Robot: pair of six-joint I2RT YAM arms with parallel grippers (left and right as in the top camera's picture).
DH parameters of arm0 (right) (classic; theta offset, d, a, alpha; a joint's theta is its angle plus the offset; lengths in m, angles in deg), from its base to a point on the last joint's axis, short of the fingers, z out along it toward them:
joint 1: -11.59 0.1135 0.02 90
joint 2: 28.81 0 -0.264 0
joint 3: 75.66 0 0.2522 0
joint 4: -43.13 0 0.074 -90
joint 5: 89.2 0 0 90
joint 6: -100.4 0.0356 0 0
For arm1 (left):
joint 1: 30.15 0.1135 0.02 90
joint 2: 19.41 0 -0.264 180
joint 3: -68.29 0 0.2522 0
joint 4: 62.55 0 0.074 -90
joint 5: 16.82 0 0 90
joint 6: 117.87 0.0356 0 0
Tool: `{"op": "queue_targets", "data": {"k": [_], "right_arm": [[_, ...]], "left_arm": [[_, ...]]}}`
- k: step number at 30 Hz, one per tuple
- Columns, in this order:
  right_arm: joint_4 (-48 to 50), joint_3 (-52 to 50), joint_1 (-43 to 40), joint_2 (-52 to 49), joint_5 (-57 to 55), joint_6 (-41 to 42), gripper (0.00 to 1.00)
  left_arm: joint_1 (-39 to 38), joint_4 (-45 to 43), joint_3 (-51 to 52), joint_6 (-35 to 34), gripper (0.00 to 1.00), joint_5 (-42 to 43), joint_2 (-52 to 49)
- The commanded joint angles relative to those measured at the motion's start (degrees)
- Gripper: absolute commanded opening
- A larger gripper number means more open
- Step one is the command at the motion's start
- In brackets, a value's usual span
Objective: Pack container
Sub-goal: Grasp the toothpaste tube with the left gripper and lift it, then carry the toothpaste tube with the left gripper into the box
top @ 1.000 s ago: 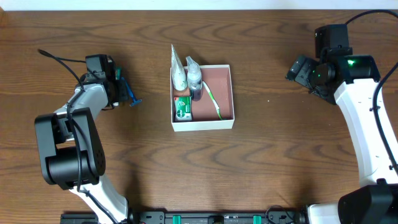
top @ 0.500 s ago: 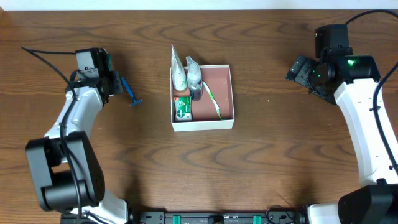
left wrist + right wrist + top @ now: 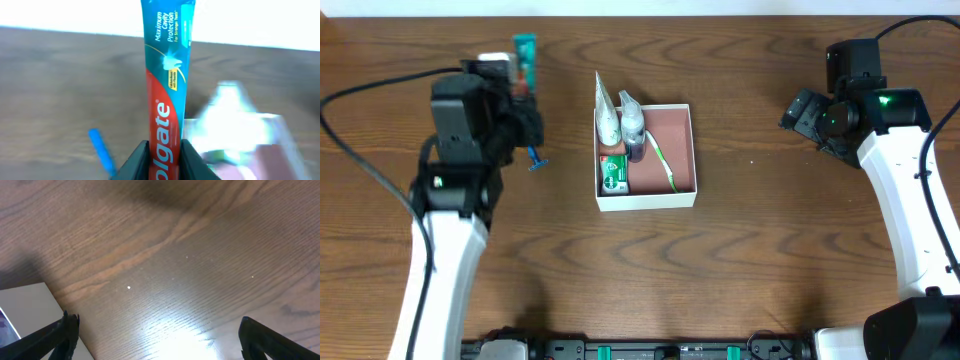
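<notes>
The container (image 3: 685, 148), a square white-walled box with a reddish-brown inside, sits at the table's middle. It holds a white tube, a small bottle, a green packet and a green toothbrush. Its blurred corner shows in the left wrist view (image 3: 272, 145) and its white wall in the right wrist view (image 3: 25, 310). My left gripper (image 3: 165, 150) is shut on a red and teal Colgate toothpaste tube (image 3: 167, 75), lifted left of the container; the tube's teal end shows overhead (image 3: 524, 48). My right gripper (image 3: 155, 330) is open and empty, over bare wood right of the container.
A blue razor (image 3: 533, 155) lies on the table between the left arm and the container; it also shows in the left wrist view (image 3: 101, 150). The right arm (image 3: 880, 130) stands along the right edge.
The left arm has risen and swung up from the table with the toothpaste tube in its jaws. The blue razor stays on the table. The right arm has not moved.
</notes>
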Motion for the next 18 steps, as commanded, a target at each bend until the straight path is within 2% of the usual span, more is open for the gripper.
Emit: {"op": "queue_targets", "data": {"k": [1, 8, 9, 18], "right_arm": [[0.0, 0.79, -0.37, 1.16, -0.2, -0.02, 0.99], [-0.02, 0.79, -0.37, 1.16, -0.2, -0.02, 0.99], [-0.02, 0.79, -0.37, 1.16, -0.2, -0.02, 0.99], [-0.02, 0.79, -0.37, 1.16, -0.2, -0.02, 0.99]], "left_arm": [[-4.46, 0.9, 0.17, -2.51, 0.19, 3.21, 3.28], [-15.69, 0.87, 0.17, -4.17, 0.18, 3.1, 2.36], [-17.27, 0.57, 0.17, -4.42, 0.13, 2.67, 1.38], [-26.62, -6.58, 0.17, -7.67, 0.13, 1.05, -10.84]]}}
